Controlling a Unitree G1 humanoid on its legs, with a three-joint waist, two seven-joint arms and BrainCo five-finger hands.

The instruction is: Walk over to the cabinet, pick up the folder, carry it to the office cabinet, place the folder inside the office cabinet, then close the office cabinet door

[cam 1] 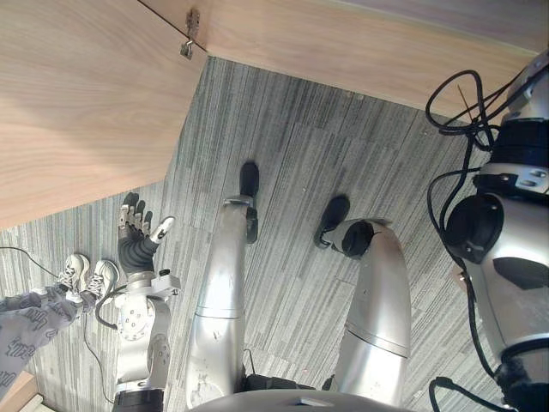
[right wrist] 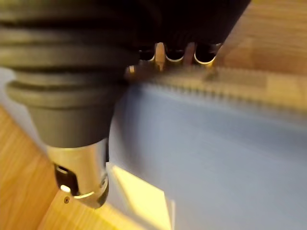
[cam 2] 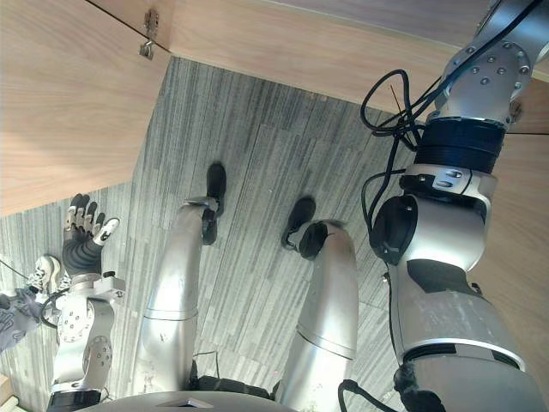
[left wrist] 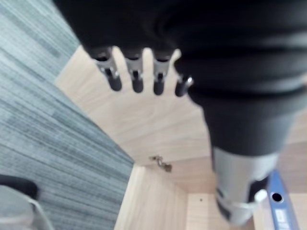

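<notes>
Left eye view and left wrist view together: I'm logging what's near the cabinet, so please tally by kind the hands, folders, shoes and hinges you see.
left hand: 1
blue folder: 1
person's white shoes: 2
metal hinge: 1
Total: 5

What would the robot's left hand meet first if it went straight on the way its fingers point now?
Most likely the light wooden panel ahead: the left hand holds its fingers straight toward that wood. Depth is unclear, so it might pass beside the panel.
</notes>
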